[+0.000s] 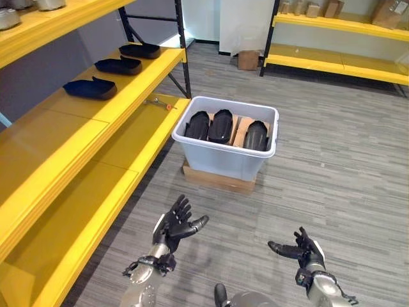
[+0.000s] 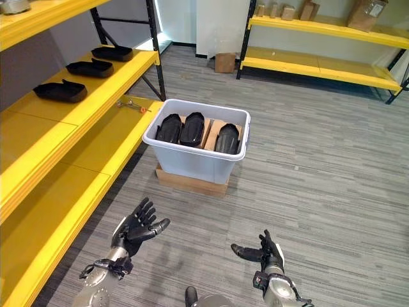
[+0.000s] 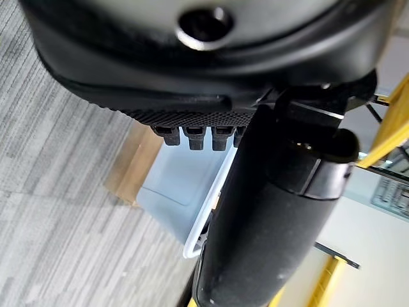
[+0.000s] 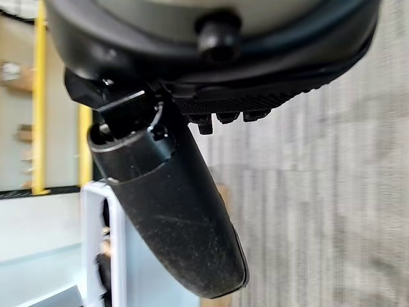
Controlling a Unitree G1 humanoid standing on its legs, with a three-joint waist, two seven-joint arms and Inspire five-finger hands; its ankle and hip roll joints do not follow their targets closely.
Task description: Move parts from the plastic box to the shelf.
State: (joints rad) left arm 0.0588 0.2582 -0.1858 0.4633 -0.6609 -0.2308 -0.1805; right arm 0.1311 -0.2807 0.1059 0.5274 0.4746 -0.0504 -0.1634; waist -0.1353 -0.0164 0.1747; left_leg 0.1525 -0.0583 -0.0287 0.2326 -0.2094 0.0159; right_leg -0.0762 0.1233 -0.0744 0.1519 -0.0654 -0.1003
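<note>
Three black parts stand side by side in the white plastic box on the floor, long axes running away from the robot. Three more lie along the yellow shelf. Left robot hand and right robot hand hover empty, fingers spread.
</note>
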